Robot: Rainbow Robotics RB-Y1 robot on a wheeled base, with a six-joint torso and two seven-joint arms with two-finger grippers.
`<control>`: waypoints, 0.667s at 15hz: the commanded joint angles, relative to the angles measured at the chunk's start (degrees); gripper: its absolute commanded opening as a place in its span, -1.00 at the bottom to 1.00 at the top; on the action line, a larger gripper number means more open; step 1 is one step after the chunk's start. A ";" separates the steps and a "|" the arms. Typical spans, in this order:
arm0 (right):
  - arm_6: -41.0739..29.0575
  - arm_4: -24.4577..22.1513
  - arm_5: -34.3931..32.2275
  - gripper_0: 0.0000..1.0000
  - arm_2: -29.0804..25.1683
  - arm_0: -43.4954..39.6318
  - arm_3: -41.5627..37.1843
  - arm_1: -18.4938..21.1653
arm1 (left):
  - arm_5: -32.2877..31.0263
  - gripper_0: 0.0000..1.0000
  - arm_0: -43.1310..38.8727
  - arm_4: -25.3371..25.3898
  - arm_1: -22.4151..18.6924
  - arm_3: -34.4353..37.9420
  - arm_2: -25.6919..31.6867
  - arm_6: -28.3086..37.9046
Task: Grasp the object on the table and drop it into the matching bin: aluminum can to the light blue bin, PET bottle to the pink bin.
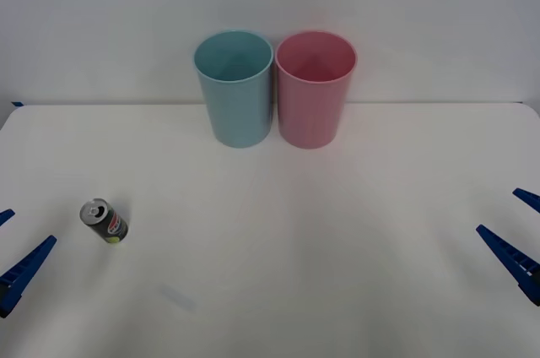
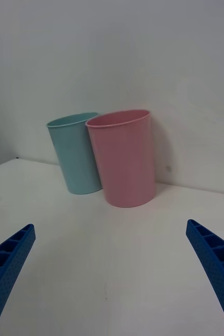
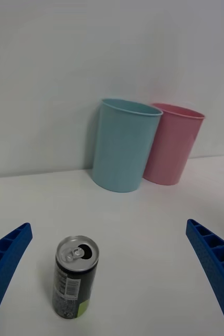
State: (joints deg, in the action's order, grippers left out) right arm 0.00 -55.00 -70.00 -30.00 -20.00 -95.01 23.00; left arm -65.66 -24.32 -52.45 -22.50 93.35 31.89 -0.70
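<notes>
While both arms sit low at the near edges, the table point(image 1: 278, 273) spans the whole scene, white and flat, meeting a plain wall at the far side.

Light blue bin point(image 1: 234, 88) and pink bin point(image 1: 315, 89): both upright at far centre against the wall, blue on the left, pink on the right, sides touching or just about. Both open-topped.

Left gripper point(image 1: 10, 255): near-left edge, above the tabletop, jaws spread wide, holding nothing. Wrist view has the fingers point(image 3: 4, 265) at both corners with the can between them, ahead of the tips, no contact.

Right gripper point(image 1: 519, 235): near-right edge, jaws spread wide too, nothing between them. Its fingers point(image 2: 216, 262) frame the two bins from afar.

Aluminum can point(image 1: 104, 220): standing upright on the table, near-left, just right of the left gripper, well apart from the bins. Silver top, tab hole open, black body, yellow-green patch low on the side.
</notes>
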 commanded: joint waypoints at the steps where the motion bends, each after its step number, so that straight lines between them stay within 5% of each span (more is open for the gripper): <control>1: 0.00 0.00 0.00 1.00 0.00 0.00 0.01 0.00 | 3.69 1.00 -1.60 0.24 0.00 -0.01 -0.34 -0.97; 10: 0.00 0.00 0.00 1.00 0.00 0.00 0.01 0.00 | 11.60 1.00 -4.68 -4.77 0.00 -0.01 -1.48 -5.89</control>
State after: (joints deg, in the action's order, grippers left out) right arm 0.00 -55.00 -70.00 -30.00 -20.00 -95.01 23.00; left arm -54.53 -28.84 -56.25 -22.50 93.35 30.54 -6.39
